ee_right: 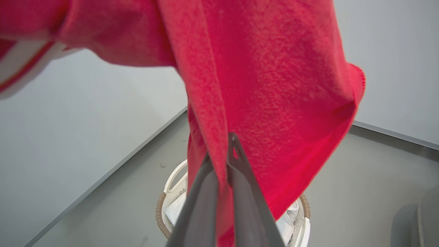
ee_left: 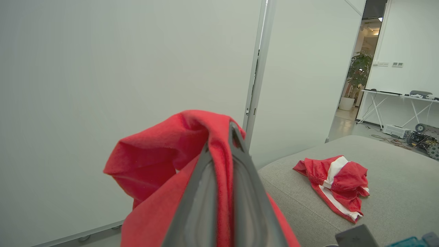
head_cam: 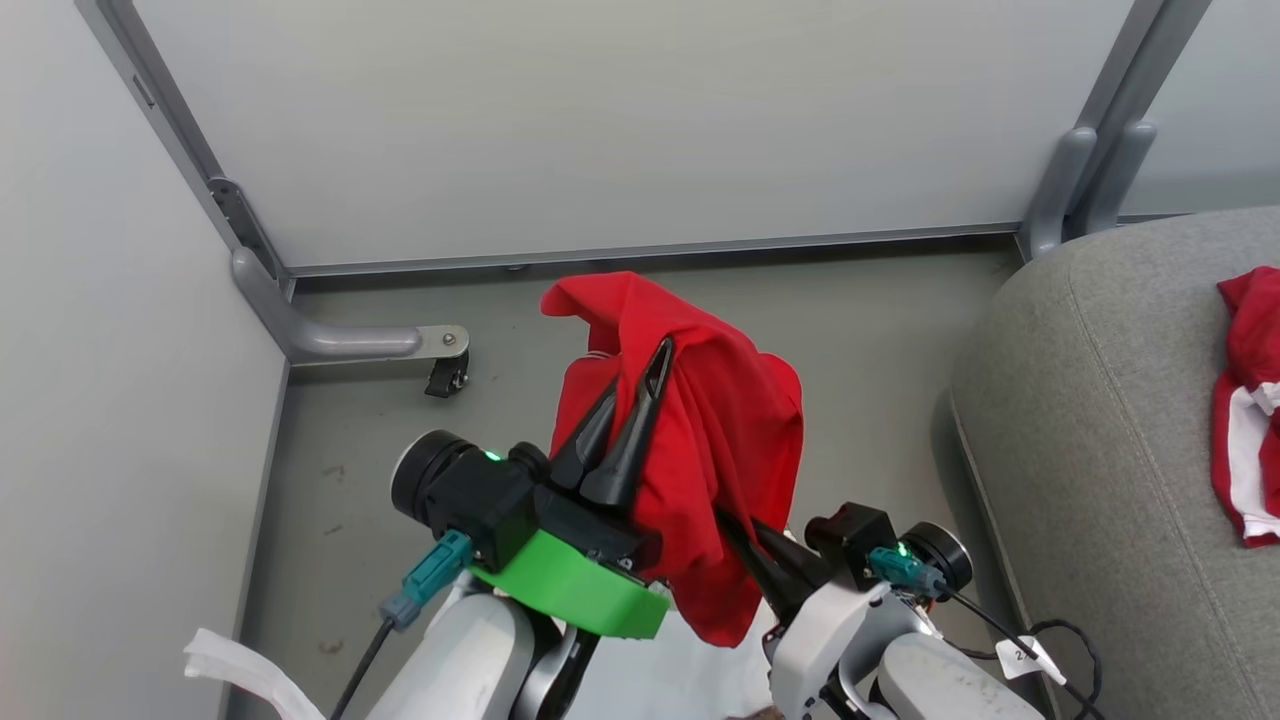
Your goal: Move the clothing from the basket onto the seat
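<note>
Red clothing [head_cam: 730,440] gripped by left tool [head_cam: 640,372], right tool [ee_right: 228,151] clenching its lower fold

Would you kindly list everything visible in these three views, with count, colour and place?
held red garment: 1, red, hanging above the floor, pinched by both grippers
second garment: 1, red with white stripes, crumpled on the seat
seat: 1, grey, at the right
basket: 1, white with brown rim, on the floor below the held red garment
liner: 1, white, inside the basket
partition panels: several, pale grey, ahead and at the left
floor: 1, grey
potted plant: 1, green, far room beyond the seat
left gripper: 1, dark fingers, shut on the held red garment
right gripper: 1, dark fingers, shut on its lower part
</note>
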### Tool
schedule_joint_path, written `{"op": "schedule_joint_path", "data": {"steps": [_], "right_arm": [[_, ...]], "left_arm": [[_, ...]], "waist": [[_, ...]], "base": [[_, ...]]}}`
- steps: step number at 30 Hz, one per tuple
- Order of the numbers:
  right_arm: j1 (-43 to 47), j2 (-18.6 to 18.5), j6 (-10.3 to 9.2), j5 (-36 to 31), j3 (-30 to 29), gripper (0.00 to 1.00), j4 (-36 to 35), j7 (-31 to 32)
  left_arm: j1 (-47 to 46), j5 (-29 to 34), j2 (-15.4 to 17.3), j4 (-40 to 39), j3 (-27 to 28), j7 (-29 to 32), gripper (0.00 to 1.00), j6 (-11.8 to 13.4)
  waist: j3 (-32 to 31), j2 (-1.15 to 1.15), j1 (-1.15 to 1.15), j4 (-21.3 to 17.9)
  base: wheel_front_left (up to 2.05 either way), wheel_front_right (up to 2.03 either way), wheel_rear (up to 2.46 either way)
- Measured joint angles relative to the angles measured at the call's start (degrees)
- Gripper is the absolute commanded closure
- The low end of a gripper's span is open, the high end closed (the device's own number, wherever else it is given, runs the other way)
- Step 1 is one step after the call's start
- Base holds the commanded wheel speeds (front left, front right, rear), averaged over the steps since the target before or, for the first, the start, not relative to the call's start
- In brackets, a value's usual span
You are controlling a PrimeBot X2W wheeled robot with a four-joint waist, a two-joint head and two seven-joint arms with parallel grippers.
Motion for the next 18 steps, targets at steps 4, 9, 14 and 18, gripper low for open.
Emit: {"op": "schedule_joint_path", "data": {"steps": [4, 9, 14, 18], "right_arm": [[0.2, 0.0, 0.0, 0.1, -1.2, 1.0, -0.9, 0.0], [1.1, 0.0, -0.01, 0.2, -3.7, 1.0, -4.8, 0.0], [3.0, 0.0, 0.0, -0.2, -5.9, 1.0, -9.5, 0.1], [3.5, -0.1, -0.01, -0.3, -6.9, 1.0, -12.2, 0.1]], "left_arm": [[0.1, 0.2, 0.0, 0.2, 0.9, 0.0, 0.0, 0.0], [0.5, 1.7, -0.1, 1.0, 2.4, 0.0, 0.0, 0.0], [1.2, 2.6, -0.1, 1.5, 3.9, 0.0, 0.0, 0.0], [1.4, 3.2, -0.1, 1.8, 4.5, 0.0, 0.0, 0.0]], "waist": [[0.1, 0.0, 0.0, -0.5], [0.3, 0.0, 0.0, -2.4], [0.7, 0.0, 0.0, -5.8], [1.1, 0.0, 0.0, -9.6]], "base": [[0.0, 0.0, 0.0], [0.0, 0.0, 0.0], [0.0, 0.0, 0.0], [0.0, 0.0, 0.0]]}}
